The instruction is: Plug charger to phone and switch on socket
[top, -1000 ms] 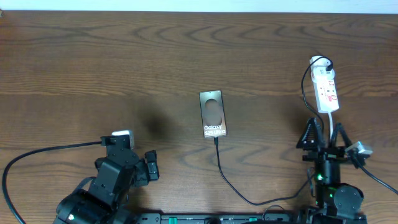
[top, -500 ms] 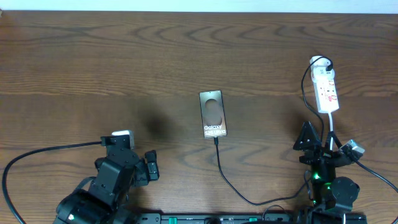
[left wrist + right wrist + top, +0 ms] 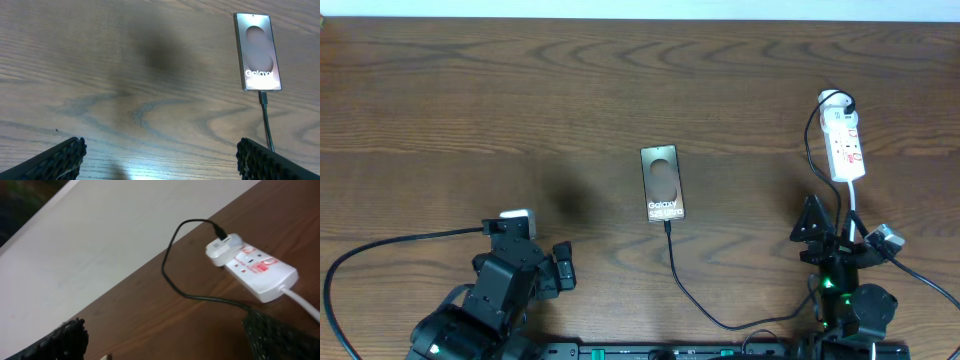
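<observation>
- Wood-grain surface [image 3: 470,100], seen from overhead: the phone [image 3: 663,184] lies flat near the middle, screen up. The charger [image 3: 673,262] meets its near short edge, then curves off toward the right arm [image 3: 855,310]. The socket [image 3: 846,150] lies well apart, at the far right. The tip looks plugged in, so I judge the switch to be the step left. The cable passes close by that arm's base, so a careless reach could snag it and drag the tip out.
- Left wrist view: the left end effector [image 3: 165,160] is released, its fingers spread to the bottom corners, grasping nothing and well clear of the phone. The connector touches the phone's lower edge, but whether it is pushed fully home is too small to tell. If it sits half in, switching on would charge nothing.
- Right wrist view: the right end effector [image 3: 170,340] is likewise spread and empty, with the socket ahead of it and apart. A white adapter [image 3: 223,250] sits in one end with the black cable looping from it, and a white cord [image 3: 305,305] leaves the other end. Red markings show, yet I cannot tell whether the switch is on. A sideways push could slide or twist so light a strip. Spread fingers might straddle the switch instead of pressing it, or hook the loop.
</observation>
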`<state>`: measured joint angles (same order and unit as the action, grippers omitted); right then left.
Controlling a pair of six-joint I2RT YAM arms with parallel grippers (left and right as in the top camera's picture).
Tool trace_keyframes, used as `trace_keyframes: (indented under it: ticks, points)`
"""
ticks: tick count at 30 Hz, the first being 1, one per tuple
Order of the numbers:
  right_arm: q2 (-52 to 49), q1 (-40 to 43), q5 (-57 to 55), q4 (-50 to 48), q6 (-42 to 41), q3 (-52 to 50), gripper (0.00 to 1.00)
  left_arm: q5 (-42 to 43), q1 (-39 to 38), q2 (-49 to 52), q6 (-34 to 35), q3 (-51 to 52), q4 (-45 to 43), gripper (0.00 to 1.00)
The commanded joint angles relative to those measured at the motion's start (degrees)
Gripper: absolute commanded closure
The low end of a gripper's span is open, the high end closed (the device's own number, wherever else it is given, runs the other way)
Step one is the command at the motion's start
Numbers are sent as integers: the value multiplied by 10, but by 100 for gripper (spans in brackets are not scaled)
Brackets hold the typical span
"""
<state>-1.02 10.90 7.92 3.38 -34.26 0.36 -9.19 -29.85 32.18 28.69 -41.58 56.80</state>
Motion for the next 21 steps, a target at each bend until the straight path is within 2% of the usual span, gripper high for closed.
trace_keyframes:
  ticks: [1, 7, 15, 17, 21]
  points:
    - [8, -48, -3, 3, 7, 0, 1, -5, -2, -2, 1, 0, 2, 2]
    - [8, -119, -3, 3, 7, 0, 1, -5, -2, -2, 1, 0, 2, 2]
    - [8, -121, -4, 3, 7, 0, 1, -5, -2, -2, 1, 0, 2, 2]
    - [8, -121, -19, 4, 52, 0, 1, -5, -2, -2, 1, 0, 2, 2]
    - [8, -121, -16, 5, 224, -1, 1, -5, -2, -2, 1, 0, 2, 2]
